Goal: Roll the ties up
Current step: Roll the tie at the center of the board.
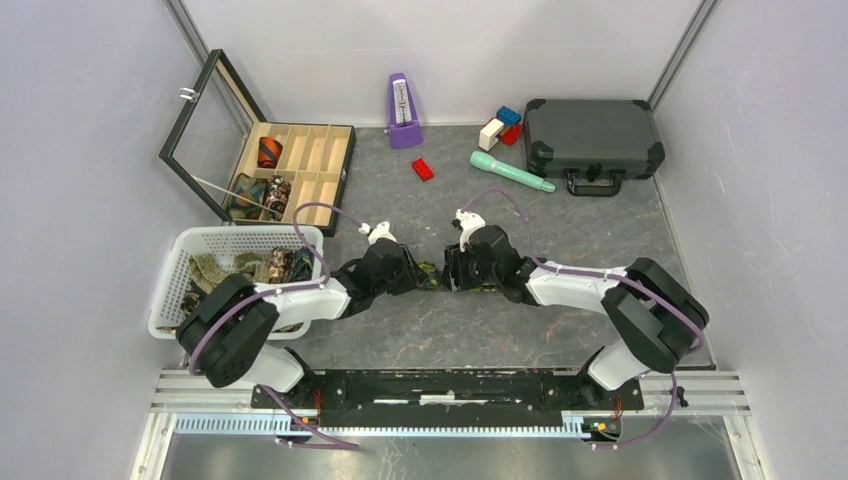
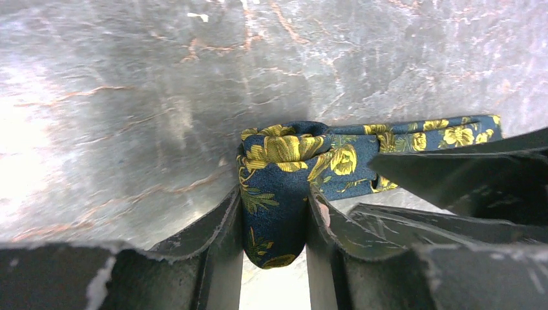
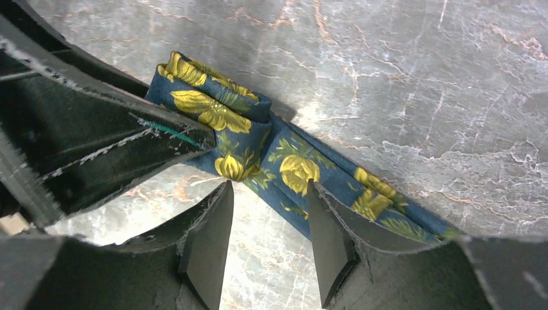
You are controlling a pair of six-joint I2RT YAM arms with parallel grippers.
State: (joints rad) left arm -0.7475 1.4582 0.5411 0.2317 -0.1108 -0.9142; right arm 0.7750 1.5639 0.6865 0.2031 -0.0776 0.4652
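A navy tie (image 2: pixel 284 161) with yellow flowers lies mid-table, partly coiled at one end. My left gripper (image 2: pixel 274 203) is shut on that coiled end, the fabric pinched between both fingers. In the right wrist view the coil (image 3: pixel 213 106) sits ahead and to the left, and the flat strip (image 3: pixel 304 171) runs off to the lower right. My right gripper (image 3: pixel 268 194) is open, its tips at the strip's near edge with some of the fabric between them. From above, the left gripper (image 1: pixel 420 274) and right gripper (image 1: pixel 452 272) meet tip to tip, and the tie (image 1: pixel 433 270) barely shows between them.
A white basket (image 1: pixel 240 235) of loose ties stands at the left. Behind it is an open wooden box (image 1: pixel 310 165) holding rolled ties. At the back are a purple metronome (image 1: pixel 403 110), a red block (image 1: pixel 423 169), a teal tool (image 1: pixel 510 170), small blocks (image 1: pixel 500 128) and a grey case (image 1: pixel 592 140).
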